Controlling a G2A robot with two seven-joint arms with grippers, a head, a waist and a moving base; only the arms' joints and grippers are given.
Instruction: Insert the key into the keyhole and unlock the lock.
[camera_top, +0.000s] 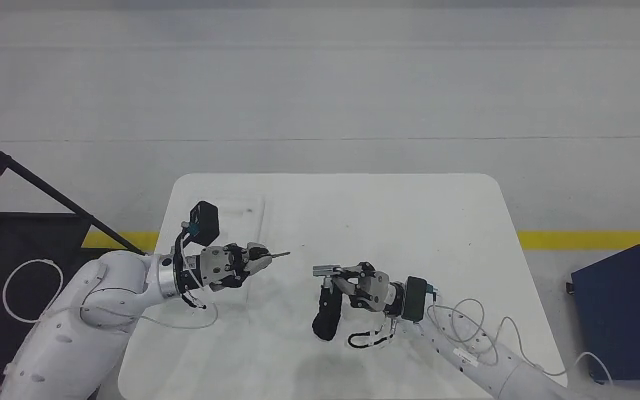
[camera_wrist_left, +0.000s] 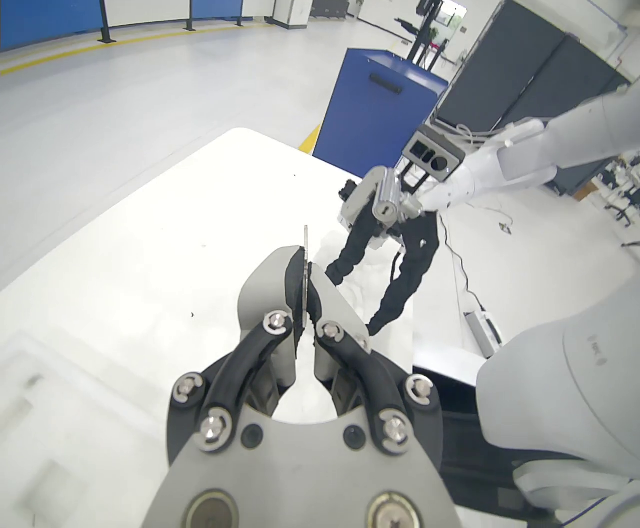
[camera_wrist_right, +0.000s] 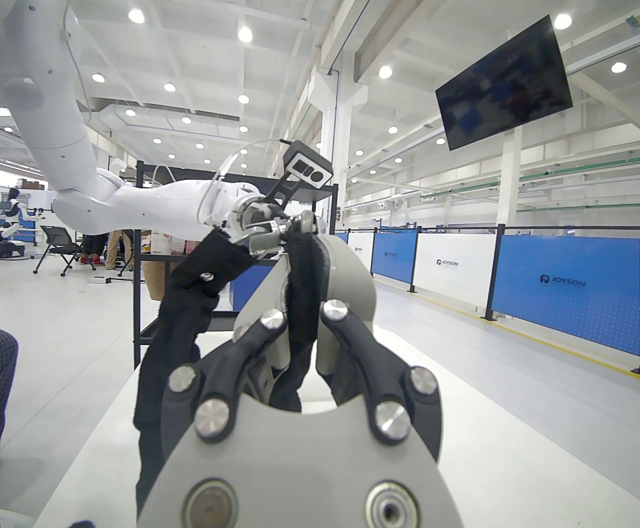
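1. Holding the key (camera_wrist_left: 305, 240) edge-on, your left gripper (camera_wrist_left: 304, 272) is pinched tight on its head. The blade sticks out past the fingertips, above the table (camera_top: 400, 215).
2. Your right gripper (camera_wrist_right: 301, 232) is clamped on the lock (camera_wrist_left: 386, 202), which it holds up in the air. The black strap (camera_wrist_left: 407, 280) hangs down toward the table, and the keyhole (camera_wrist_left: 384, 212) faces the key.
3. Key and lock are apart, with open air between the blade tip and the keyhole. I judge the step in hand to be the approach and line-up, since nothing is inserted yet.
4. Your next move calls for bringing the blade tip straight along the keyhole's axis and rolling the key to match the slot. The slot's angle is too small to read, so check it as you close in.
5. Keep the right arm steady as the brace. Twist to unlock only once the blade has seated fully.
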